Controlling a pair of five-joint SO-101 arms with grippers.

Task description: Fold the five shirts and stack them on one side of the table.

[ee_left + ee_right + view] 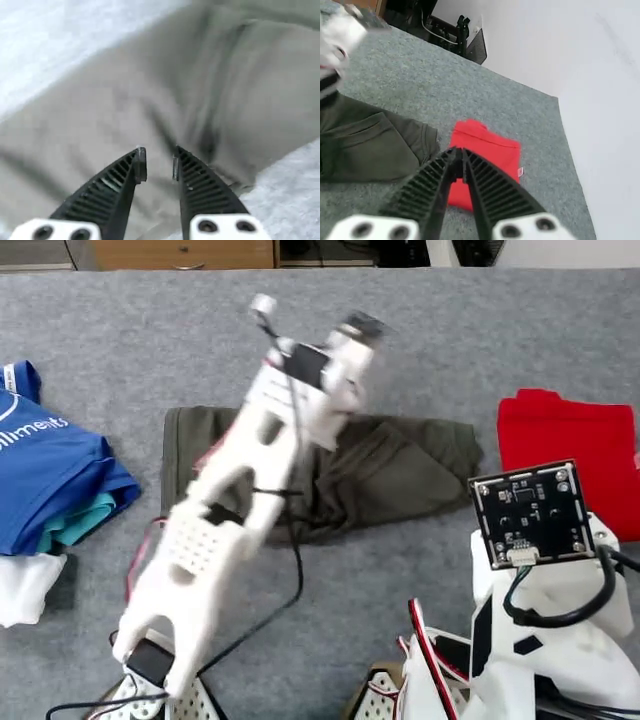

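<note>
Left wrist view puts the left claw [159, 165] right above the olive shirt [150, 90], its jaws parted only narrowly with nothing between them. Cloth lies beneath and ahead of the tips, with soft folds running away from them. The risk I see lies in that narrow gap: if the claw goes down as it stands, it may pinch one thin crease rather than a full hem, or catch two layers at once, and the shirt would bunch instead of folding flat. The garment is rumpled, so a pull could tighten those wrinkles or drag the whole thing along the grey felt-like table cover [480, 350], which looks rough enough to snag fabric. A long sweep might also push the olive shirt into the folded red shirt [485, 155], which lies just beyond the tips of the right claw [461, 152] — that one is closed and empty, above the table. Well apart from the left claw, on the side away from the red shirt, a blue shirt [50, 470] lies over a teal one [80, 525] with a white one [25, 590] beside them. Past the table's far edge stands a wooden cabinet [180, 252]; ahead of the right claw rises a plain white wall [545, 50], with dark equipment and cables [455, 32] at its foot.
</note>
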